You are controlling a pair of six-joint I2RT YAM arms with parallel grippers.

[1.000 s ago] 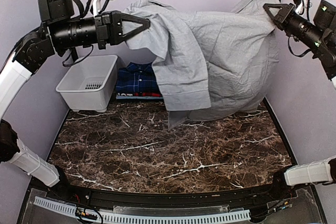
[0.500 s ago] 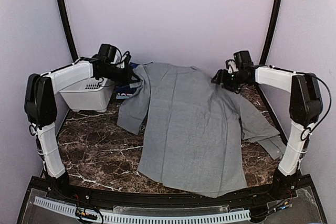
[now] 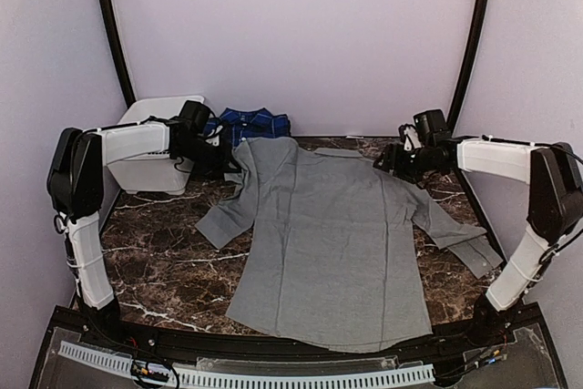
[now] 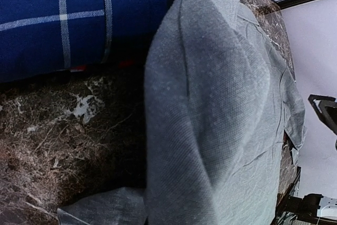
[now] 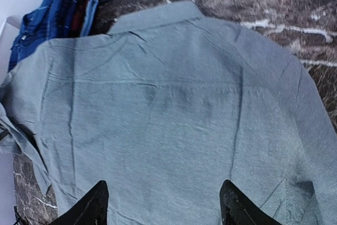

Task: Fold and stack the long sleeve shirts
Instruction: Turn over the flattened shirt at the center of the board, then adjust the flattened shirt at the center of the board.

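A light grey long sleeve shirt (image 3: pixel 328 234) lies spread flat on the table, collar at the far side, sleeves out to both sides. My left gripper (image 3: pixel 230 159) is at its left shoulder, shut on the grey shirt (image 4: pixel 210 104); the cloth bunches up toward the left wrist camera and hides the fingers. My right gripper (image 3: pixel 396 159) hovers open just above the right shoulder, its fingertips (image 5: pixel 97 204) spread wide over the grey shirt (image 5: pixel 168 104) with nothing between them. A dark blue plaid shirt (image 3: pixel 255 122) lies folded behind the left shoulder, with a red edge (image 4: pixel 79 68) under it.
A white plastic basket (image 3: pixel 146 175) stands at the back left, right behind my left arm. The shirt's hem reaches the near edge of the dark marble table (image 3: pixel 155 261). The right sleeve's cuff (image 3: pixel 478 257) lies close to the right arm's base.
The grey shirt, held up in the air by both grippers a second ago, now lies flat on the table. My right gripper has opened and let go of its shoulder.
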